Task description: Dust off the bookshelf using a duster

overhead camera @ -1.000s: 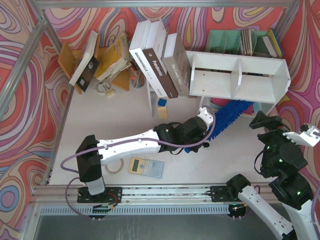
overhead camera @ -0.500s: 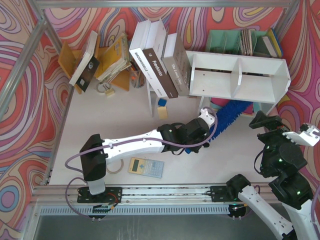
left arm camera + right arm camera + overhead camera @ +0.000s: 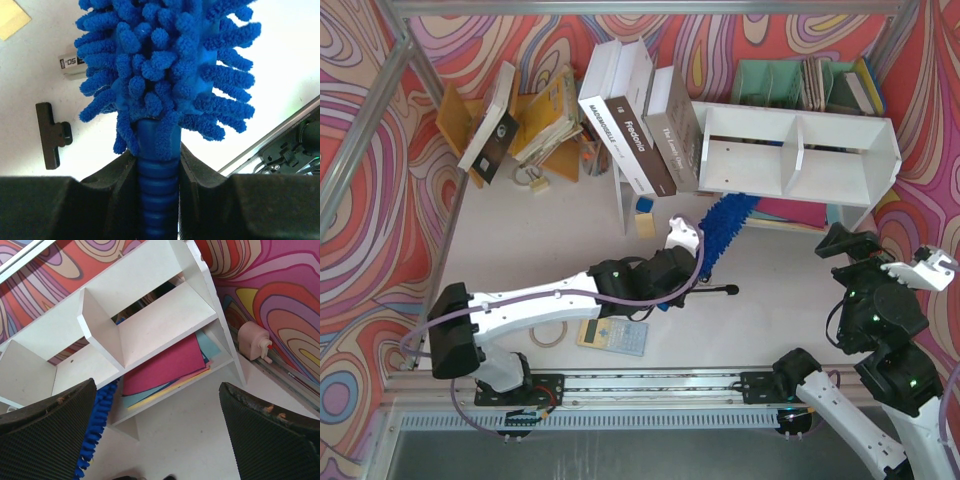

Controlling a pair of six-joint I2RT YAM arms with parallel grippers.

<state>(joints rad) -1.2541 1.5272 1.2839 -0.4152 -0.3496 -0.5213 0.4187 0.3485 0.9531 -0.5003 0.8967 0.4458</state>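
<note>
Left jaws pinched tight on the duster's ribbed handle, apparently so its fluffy head can reach the left end of the bookshelf's lower tier; right jaws spread wide, empty, idle facing the shelf's right compartment.

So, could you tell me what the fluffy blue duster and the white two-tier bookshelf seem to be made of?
The fluffy blue duster: likely microfibre chenille, going by its matte, nubby strands; its ribbed blue handle looks like smooth plastic. The white two-tier bookshelf: probably painted or laminated board, given flat panels, square edges and an even matte white finish.
</note>
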